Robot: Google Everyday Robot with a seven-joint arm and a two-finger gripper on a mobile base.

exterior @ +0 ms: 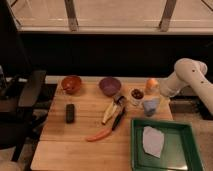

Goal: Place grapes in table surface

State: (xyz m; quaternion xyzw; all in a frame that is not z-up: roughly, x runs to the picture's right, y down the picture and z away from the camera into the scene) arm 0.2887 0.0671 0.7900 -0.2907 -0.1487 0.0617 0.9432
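I see the grapes at the back right of the bench, beside the purple bowl. My end effector is just right of them; can't tell whether it's spread or pinching. Likely light, soft, bruisable; I'd cradle the cluster's middle gently.

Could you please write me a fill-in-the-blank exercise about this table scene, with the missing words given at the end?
1. The white cloth lies inside the green ____.
2. The bowl nearest the grapes is ____ in colour.
3. The long orange vegetable on the table surface is a ____.
4. The gripper, beside the grapes, ends the robot's ____ arm.

Missing words: tray; purple; carrot; white.
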